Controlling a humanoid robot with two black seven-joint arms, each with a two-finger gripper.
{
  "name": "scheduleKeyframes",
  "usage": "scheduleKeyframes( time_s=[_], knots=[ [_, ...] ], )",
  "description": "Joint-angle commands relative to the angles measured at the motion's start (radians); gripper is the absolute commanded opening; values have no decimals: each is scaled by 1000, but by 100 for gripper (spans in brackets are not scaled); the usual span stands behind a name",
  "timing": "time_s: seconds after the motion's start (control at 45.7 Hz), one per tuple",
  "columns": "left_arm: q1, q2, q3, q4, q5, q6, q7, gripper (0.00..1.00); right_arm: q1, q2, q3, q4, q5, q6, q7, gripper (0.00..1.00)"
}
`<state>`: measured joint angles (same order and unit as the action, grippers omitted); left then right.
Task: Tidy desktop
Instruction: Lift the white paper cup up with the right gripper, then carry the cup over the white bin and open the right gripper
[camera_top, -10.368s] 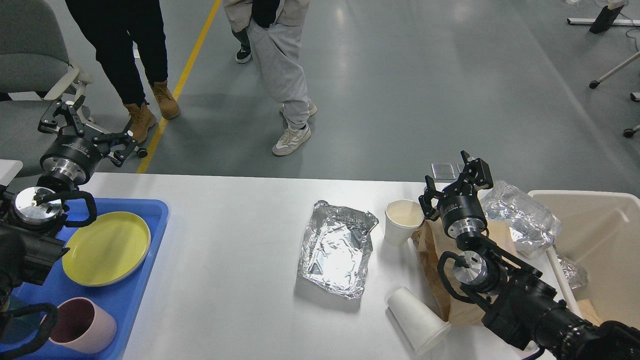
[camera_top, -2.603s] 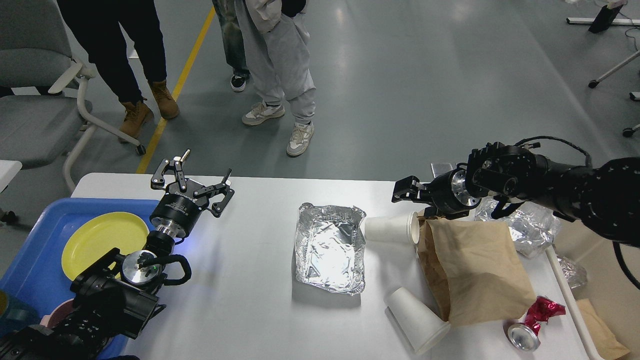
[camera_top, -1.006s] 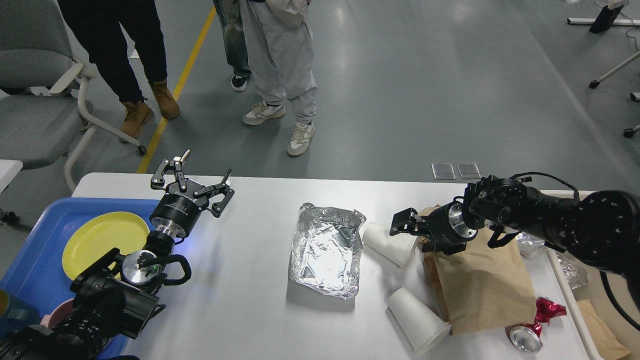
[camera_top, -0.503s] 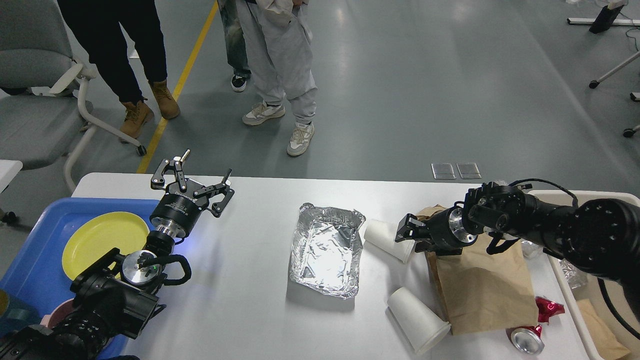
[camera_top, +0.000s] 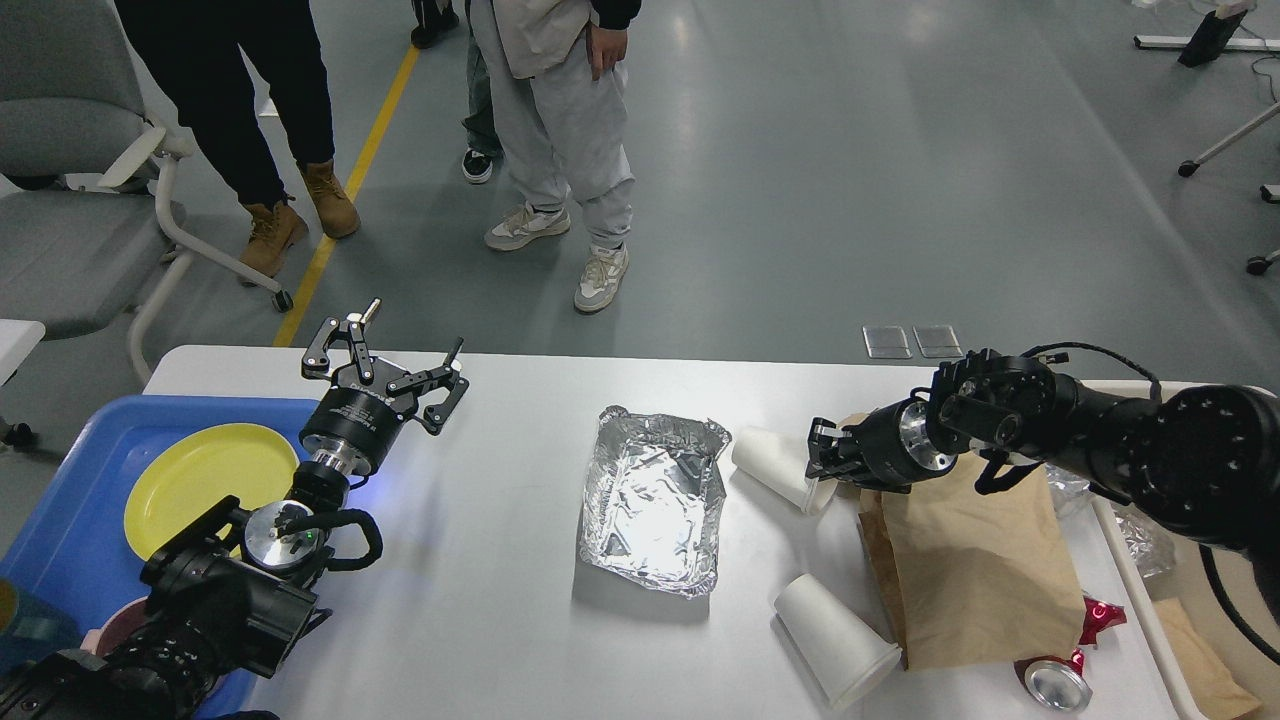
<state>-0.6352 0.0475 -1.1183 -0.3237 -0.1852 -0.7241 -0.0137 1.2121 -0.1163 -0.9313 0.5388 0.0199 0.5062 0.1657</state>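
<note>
The white desktop (camera_top: 480, 600) carries litter on its right half. A white paper cup (camera_top: 770, 466) lies on its side beside a foil tray (camera_top: 650, 510). My right gripper (camera_top: 822, 456) reaches in from the right and sits at this cup's open rim. Its dark fingers grip the rim. My left gripper (camera_top: 388, 352) hovers open and empty over the back left of the desktop. A second paper cup (camera_top: 835, 640) lies near the front edge, next to a brown paper bag (camera_top: 975, 570) and a crushed red can (camera_top: 1058, 678).
A blue tray (camera_top: 60, 500) at the left holds a yellow plate (camera_top: 205, 480) and a pink cup (camera_top: 112, 628). A beige bin (camera_top: 1225, 600) with crumpled foil (camera_top: 1135, 535) stands at the right edge. People stand beyond the far edge, with a grey chair (camera_top: 70, 150) at the left.
My right gripper has moved down and sideways against the tipped cup's rim, and its fingers look closer together. The cup and bag have shifted a little. The left arm has moved across and down.
</note>
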Motion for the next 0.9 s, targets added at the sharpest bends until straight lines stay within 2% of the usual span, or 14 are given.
scheduleKeyframes(
  time_s=[0.0, 0.175, 0.591, 0.766, 0.875],
  knots=[
    [0, 0, 0, 0, 0, 0, 0, 96, 23, -13, 0, 6, 0, 2, 1, 0],
    [0, 0, 0, 0, 0, 0, 0, 96, 105, -69, 8, 61, 0, 23, 1, 0],
    [0, 0, 0, 0, 0, 0, 0, 96, 431, -321, 74, 110, 0, 209, 9, 0],
    [0, 0, 0, 0, 0, 0, 0, 96, 558, -411, 72, 110, -1, 230, 8, 0],
    [0, 0, 0, 0, 0, 0, 0, 96, 570, -442, 69, 96, -8, 221, 3, 0]
  ],
)
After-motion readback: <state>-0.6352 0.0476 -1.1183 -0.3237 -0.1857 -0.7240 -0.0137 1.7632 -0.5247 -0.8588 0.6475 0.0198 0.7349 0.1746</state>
